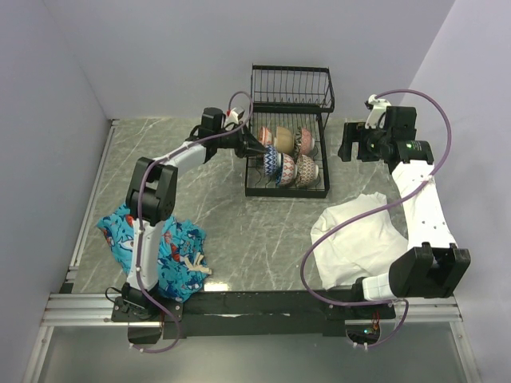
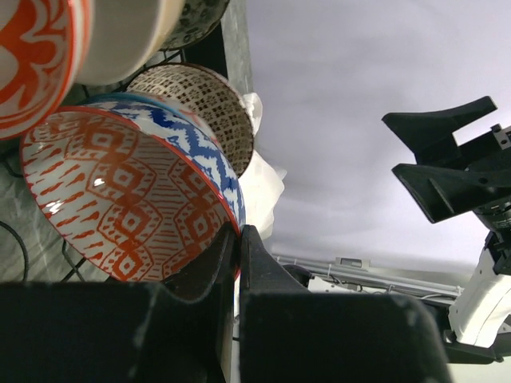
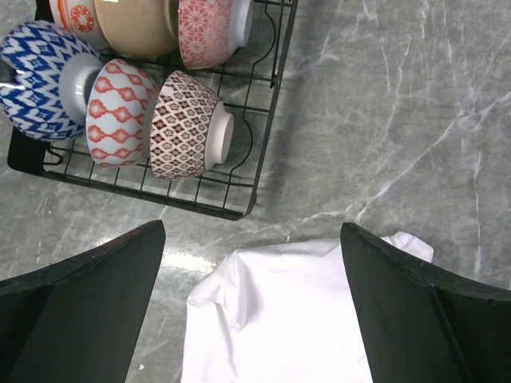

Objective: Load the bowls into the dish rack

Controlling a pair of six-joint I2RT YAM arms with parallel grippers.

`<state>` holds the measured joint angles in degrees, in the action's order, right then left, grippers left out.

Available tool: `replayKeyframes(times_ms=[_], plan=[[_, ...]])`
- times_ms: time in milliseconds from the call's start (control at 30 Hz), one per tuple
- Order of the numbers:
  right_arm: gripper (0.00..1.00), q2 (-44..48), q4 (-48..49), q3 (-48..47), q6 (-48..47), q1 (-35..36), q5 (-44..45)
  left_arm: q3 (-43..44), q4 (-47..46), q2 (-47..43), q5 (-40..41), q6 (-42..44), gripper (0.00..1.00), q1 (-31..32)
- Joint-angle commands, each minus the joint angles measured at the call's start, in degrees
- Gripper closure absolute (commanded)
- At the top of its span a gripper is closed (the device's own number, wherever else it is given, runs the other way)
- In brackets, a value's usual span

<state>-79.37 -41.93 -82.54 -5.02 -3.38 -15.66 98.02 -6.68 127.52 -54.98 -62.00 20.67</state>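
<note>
The black wire dish rack (image 1: 286, 194) stands at the back middle, with its upper basket tier (image 1: 291, 84) behind. Several patterned bowls stand on edge in its base. My left gripper (image 1: 254, 144) reaches in from the left and is shut on the rim of the blue zigzag bowl (image 1: 271, 162). In the left wrist view its fingertips (image 2: 237, 239) pinch that bowl's red-edged rim, beside the orange diamond inside (image 2: 128, 199). My right gripper (image 1: 357, 148) is open and empty right of the rack, and in its wrist view (image 3: 251, 319) hangs over a white cloth.
A tan bowl (image 3: 136, 28), a pink bowl (image 3: 204, 32), a red-diamond bowl (image 3: 120, 112) and a brown bowl (image 3: 184, 124) sit in the rack (image 3: 239, 211). A white cloth (image 1: 359, 239) lies front right, a blue patterned cloth (image 1: 152, 239) front left. Walls enclose the table.
</note>
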Motion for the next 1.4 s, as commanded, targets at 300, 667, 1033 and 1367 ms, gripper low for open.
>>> replayKeyframes(times_ms=[300,667,1033,1367], plan=[[0.01,-1.0,0.6,-1.5,-0.2,0.0,0.3,-1.8,-4.0,0.6,-0.2,-0.2,0.99,-0.7],[0.01,-3.2,0.8,-3.6,-0.3,0.3,-0.2,-3.7,0.4,0.2,3.5,0.7,0.94,-0.7],[0.01,-2.5,0.7,-2.7,-0.5,0.6,-0.1,-3.8,2.0,0.4,4.5,0.8,0.76,-0.5],[0.01,-2.3,1.0,-2.8,-0.5,0.6,-0.4,-0.6,2.2,-2.5,4.8,5.3,0.58,-0.5]])
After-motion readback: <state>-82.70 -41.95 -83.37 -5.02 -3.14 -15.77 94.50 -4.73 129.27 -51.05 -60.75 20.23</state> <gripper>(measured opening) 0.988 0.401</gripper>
